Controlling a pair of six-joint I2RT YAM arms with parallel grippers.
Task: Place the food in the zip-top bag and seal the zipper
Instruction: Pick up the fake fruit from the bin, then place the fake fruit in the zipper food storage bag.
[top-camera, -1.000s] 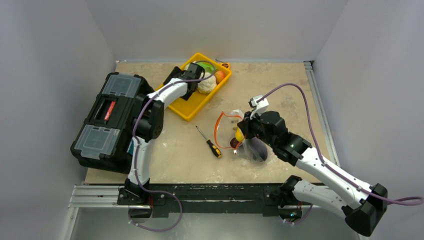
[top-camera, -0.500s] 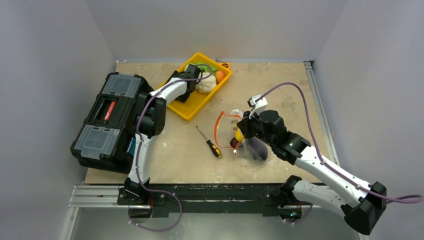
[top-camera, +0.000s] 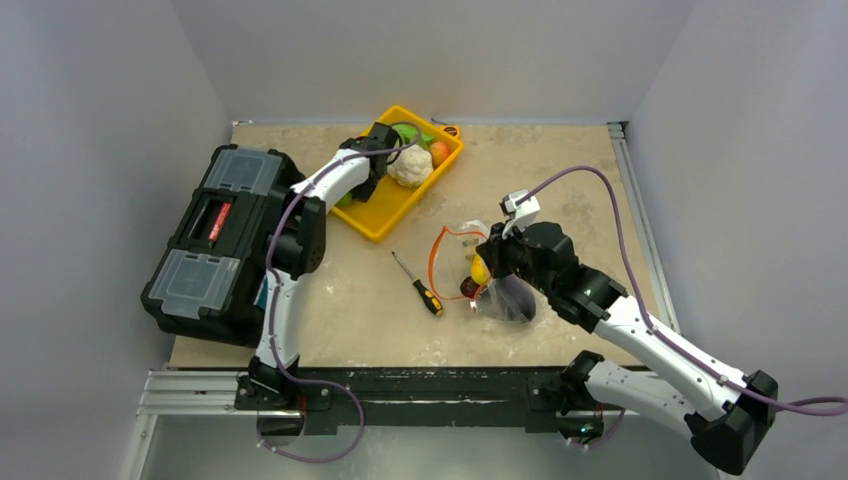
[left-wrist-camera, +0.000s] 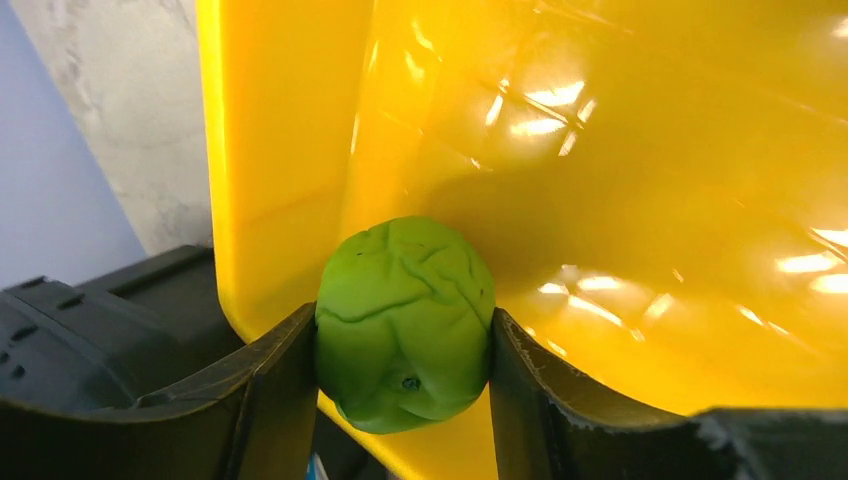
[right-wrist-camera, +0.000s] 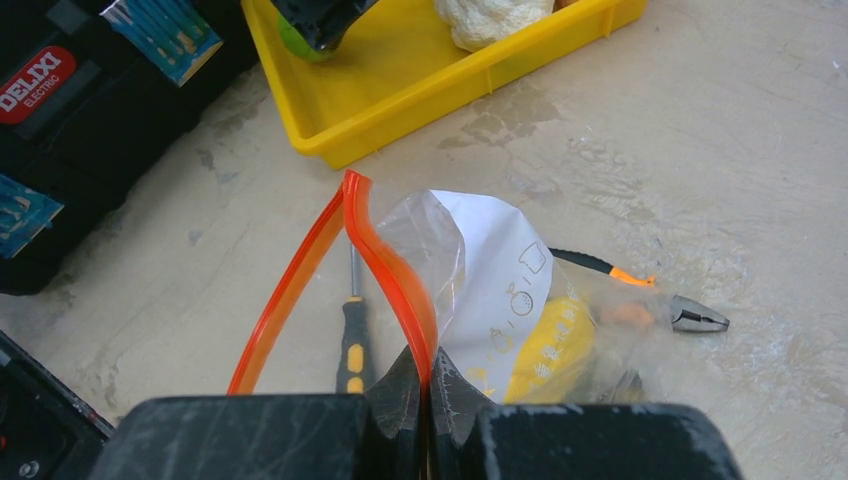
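– While the zip-top bag (right-wrist-camera: 480, 250) lies mid-frame in the right wrist view, who grips what?
– Item one: right gripper (right-wrist-camera: 428, 385), pinching the zipper (right-wrist-camera: 395, 270), seemingly to prop the mouth agape. Bag clear, crumpled, yellow food (right-wrist-camera: 555, 350) inside.
Item two: left gripper (left-wrist-camera: 400, 345), fingers pressed against the pale green cabbage (left-wrist-camera: 405, 300), lower centre, in the yellow tray (left-wrist-camera: 650, 150), probably for lifting.

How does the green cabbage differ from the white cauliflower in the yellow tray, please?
Colour: the cabbage is green; the cauliflower is white. Surface: the cabbage is smooth with leaf veins; the cauliflower is lumpy. State: the cabbage sits pinched by the left gripper; the cauliflower lies free. Both are in the yellow tray, not in the zip-top bag.
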